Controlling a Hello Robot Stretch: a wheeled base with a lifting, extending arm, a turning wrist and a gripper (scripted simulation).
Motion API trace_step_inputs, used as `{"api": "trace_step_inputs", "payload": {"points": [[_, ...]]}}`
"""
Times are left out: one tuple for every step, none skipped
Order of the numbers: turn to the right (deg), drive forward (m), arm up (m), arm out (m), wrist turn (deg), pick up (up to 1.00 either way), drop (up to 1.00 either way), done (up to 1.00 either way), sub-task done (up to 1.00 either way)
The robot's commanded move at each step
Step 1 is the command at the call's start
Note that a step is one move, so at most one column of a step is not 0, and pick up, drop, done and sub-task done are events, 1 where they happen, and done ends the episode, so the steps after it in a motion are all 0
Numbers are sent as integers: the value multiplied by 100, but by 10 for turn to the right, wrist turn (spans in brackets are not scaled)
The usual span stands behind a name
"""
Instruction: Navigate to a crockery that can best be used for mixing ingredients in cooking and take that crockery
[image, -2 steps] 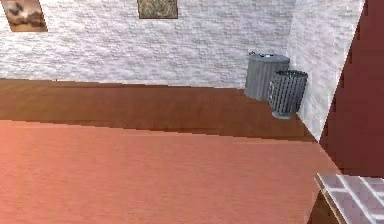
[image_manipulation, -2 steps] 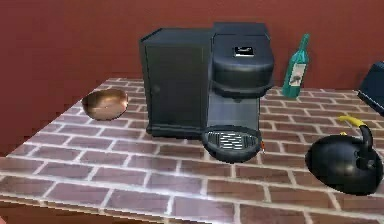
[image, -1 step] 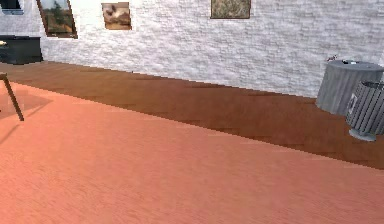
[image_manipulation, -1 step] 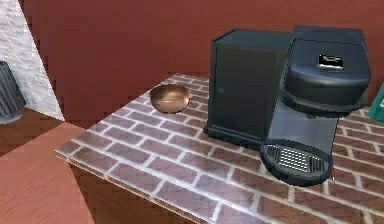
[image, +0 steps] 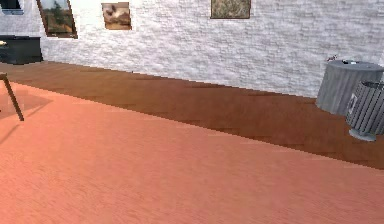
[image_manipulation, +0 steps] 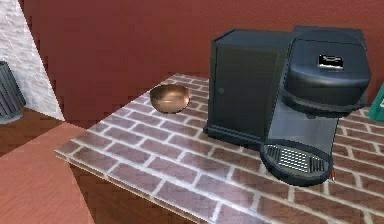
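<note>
Item: bowl (image_manipulation: 171, 97), copper-brown, rounded, upright; the likeliest mixing crockery in sight; rests on the brick-patterned countertop (image_manipulation: 130, 152), near the arm side view's middle, toward 10 o'clock; nothing touching it.

Neighbour: black coffee machine (image_manipulation: 285, 95) on the same countertop; the bowl lies at its 9 o'clock, near but apart.

Backdrop: dark red wall (image_manipulation: 120, 40) at 12 o'clock of the bowl; grey bin (image_manipulation: 8, 90) at the arm side view's 9 o'clock edge.

Forward view: pink rug (image: 150, 160) from 6 to 9 o'clock; brown floor (image: 230, 105) beyond it; white brick wall (image: 200, 40) with framed pictures (image: 57, 17) at 12 o'clock; two grey bins (image: 345, 85) at 3 o'clock.

Claw: state cannot be told.

Progress, as judged: the search and approach look largely done, since the bowl sits on the arm's reaching side; the taking is not yet done, the bowl being on the countertop; left to do: reach out to it, grasp, lift clear, minding the coffee machine.
</note>
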Motion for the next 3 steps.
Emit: {"api": "trace_step_inputs", "payload": {"points": [[0,0,38,0,0,0,0,0,0],[0,0,0,50,0,0,0,0,0],[0,0,0,0,450,0,0,0,0]]}}
